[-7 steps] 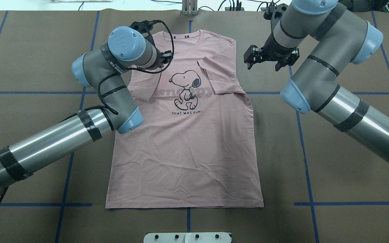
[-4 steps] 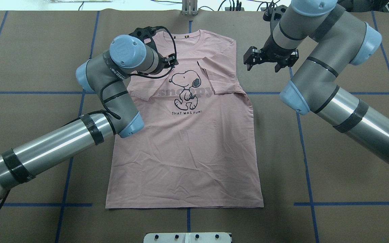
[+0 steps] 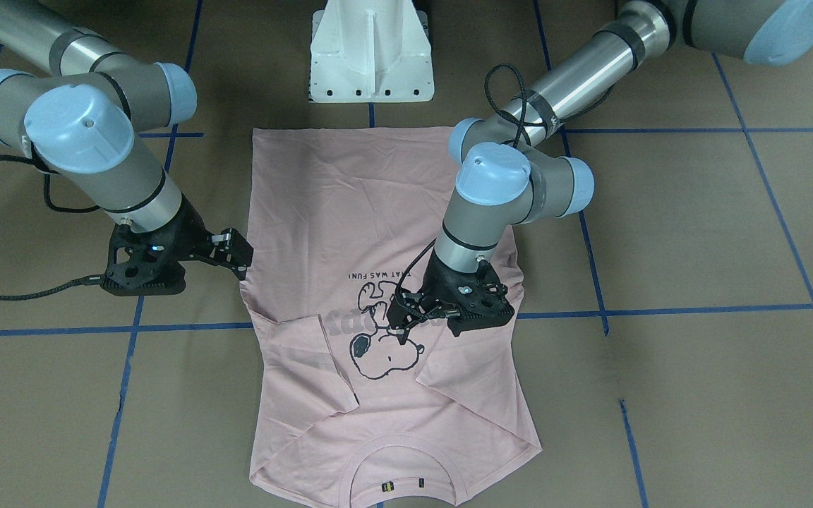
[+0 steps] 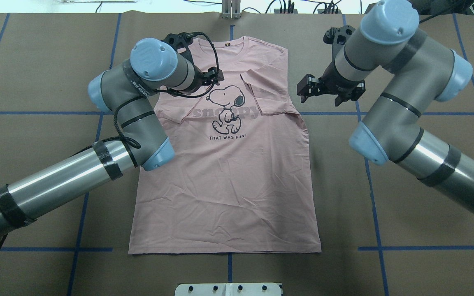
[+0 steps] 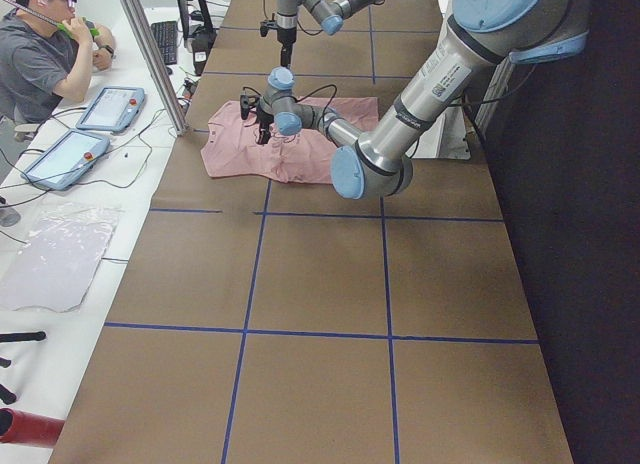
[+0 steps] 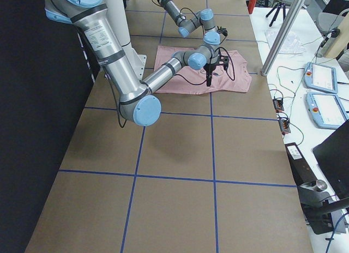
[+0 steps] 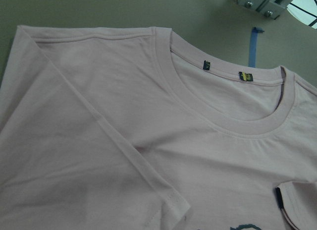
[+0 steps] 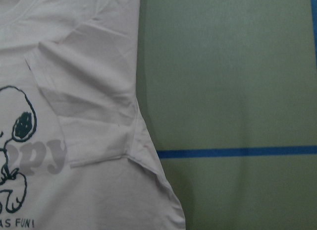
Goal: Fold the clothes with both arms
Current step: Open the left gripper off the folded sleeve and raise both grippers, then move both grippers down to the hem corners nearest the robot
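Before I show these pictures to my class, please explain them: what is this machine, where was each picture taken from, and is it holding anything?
This is a robot with two jointed arms, each ending in a two-finger claw. Two pictures look down on the table, one from behind the robot and one facing it. Two look along it from its ends, and two come from small cameras on the wrists. On the table lies a pink T-shirt, flat, print up, both sleeves folded in over the chest. The left claw hangs over the Snoopy drawing; it is open and holds nothing. The right claw is open and empty, beside the shirt's edge.
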`<state>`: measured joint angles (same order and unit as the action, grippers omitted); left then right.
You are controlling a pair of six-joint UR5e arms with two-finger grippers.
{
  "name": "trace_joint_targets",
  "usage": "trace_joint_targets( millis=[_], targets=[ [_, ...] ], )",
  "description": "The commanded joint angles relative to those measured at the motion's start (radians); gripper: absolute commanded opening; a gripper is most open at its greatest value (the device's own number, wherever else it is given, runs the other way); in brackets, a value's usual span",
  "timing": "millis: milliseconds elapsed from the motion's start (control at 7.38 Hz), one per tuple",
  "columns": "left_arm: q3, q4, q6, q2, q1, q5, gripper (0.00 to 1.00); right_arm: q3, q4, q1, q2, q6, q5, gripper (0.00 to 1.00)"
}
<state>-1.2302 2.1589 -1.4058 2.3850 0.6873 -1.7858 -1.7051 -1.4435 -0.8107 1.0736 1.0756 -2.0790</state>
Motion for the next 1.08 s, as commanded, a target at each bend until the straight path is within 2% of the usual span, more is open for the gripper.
trace_joint_targets(
  millis=[0,271,407,542,678,949],
  targets=[
    [-0.226,-0.144,0.056,-0.142,0.0,-0.067,1.0,-0.211,0.006,0.126,0.18,0.135,0.107,1.0],
    [-0.4,-0.336,0.122,-0.199,-0.002,-0.073,1.0,-0.338,0.008,0.282,0.27,0.339,0.245,1.0],
    [-0.49,-0.34,0.122,-0.264,-0.005,-0.069,1.0,-0.379,0.017,0.4,0.291,0.424,0.364,1.0],
    [-0.538,-0.34,0.122,-0.306,-0.008,-0.069,1.0,-0.411,0.018,0.526,0.331,0.526,0.469,1.0],
    [-0.539,-0.338,0.122,-0.313,-0.008,-0.066,1.0,-0.412,0.018,0.624,0.345,0.573,0.575,1.0],
    [-0.539,-0.337,0.122,-0.314,-0.008,-0.066,1.0,-0.384,0.035,0.68,0.379,0.589,0.611,1.0]
  ],
)
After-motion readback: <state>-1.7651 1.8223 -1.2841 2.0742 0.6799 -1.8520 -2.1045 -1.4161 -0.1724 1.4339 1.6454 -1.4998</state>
